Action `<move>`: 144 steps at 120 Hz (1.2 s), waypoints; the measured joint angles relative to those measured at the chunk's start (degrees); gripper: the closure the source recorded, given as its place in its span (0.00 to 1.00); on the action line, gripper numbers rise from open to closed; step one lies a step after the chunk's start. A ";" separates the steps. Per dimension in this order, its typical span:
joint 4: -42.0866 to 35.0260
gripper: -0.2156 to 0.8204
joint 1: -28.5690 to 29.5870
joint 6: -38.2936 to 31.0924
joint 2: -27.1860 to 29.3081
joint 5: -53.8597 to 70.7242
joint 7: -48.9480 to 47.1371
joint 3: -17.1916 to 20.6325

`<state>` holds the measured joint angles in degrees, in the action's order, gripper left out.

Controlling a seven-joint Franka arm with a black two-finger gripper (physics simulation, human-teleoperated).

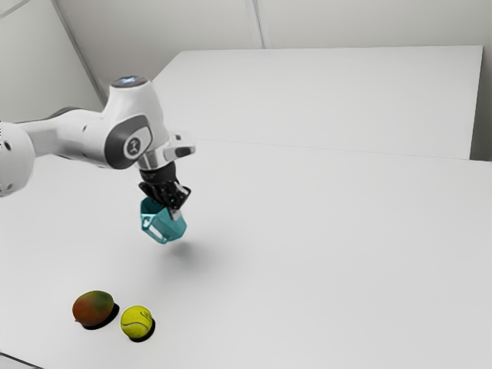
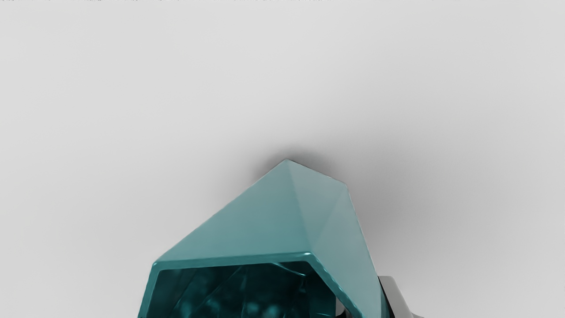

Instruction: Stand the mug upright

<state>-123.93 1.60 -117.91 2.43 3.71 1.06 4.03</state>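
Glossy, faceted teal mug point(image 2: 265, 229), aslant in the black gripper point(image 1: 174, 209)

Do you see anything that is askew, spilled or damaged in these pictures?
Yes, the teal mug is askew: it hangs tilted in the pincer above the table, its mouth leaning toward the exterior view's left, though the task wants it upright. I see no spill or damage.
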 joint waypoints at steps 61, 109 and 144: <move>-3.35 0.96 -0.59 -3.56 -0.56 0.34 -6.43 0.26; -3.33 0.96 -1.13 -4.58 -3.13 0.35 -9.04 0.58; -3.27 0.96 -1.25 -4.98 -4.35 0.41 -10.12 0.38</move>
<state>-127.20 0.35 -122.89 -1.92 4.13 -9.07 4.41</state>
